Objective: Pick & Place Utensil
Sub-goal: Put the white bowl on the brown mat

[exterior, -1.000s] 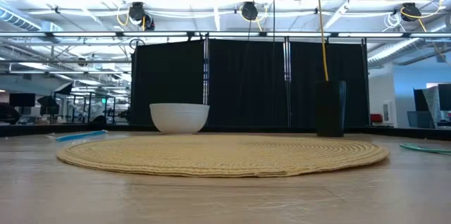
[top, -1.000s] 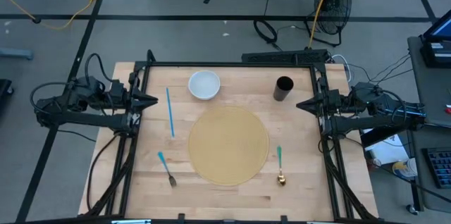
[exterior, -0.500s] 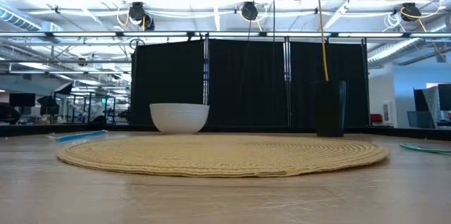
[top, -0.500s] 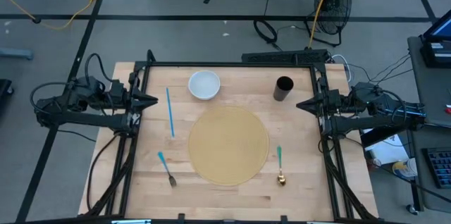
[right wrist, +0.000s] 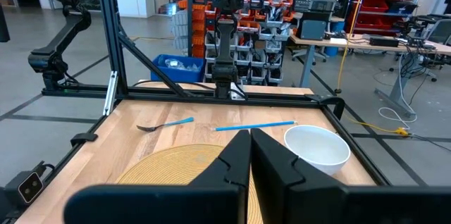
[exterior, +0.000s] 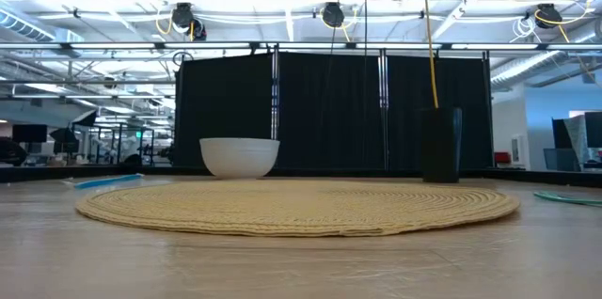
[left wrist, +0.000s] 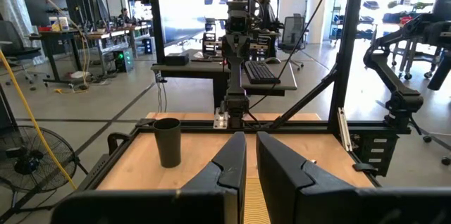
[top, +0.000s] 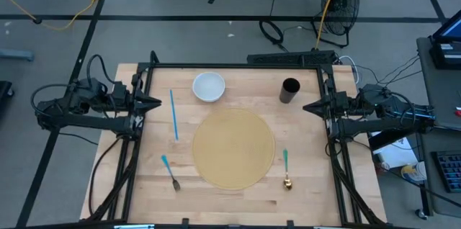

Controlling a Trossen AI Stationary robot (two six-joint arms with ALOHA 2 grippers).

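A fork with a teal handle [top: 170, 172] lies flat on the wooden table, left of a round woven placemat [top: 233, 147]. A spoon with a green handle and gold bowl [top: 286, 168] lies flat to the mat's right. A long blue stick [top: 173, 114] lies at the far left. My left gripper [top: 157, 103] hovers level at the table's left edge, slightly open and holding nothing; its fingers [left wrist: 251, 138] point across the table. My right gripper [top: 306, 106] hovers level at the right edge, shut and holding nothing, its own view [right wrist: 249, 134] facing the fork [right wrist: 163, 124].
A white bowl [top: 209, 86] stands behind the mat at the far left, and a black cup [top: 289, 90] at the far right. A black frame [top: 238, 65] runs along the table's far edge and sides. Bare wood lies near the front edge [top: 230, 200].
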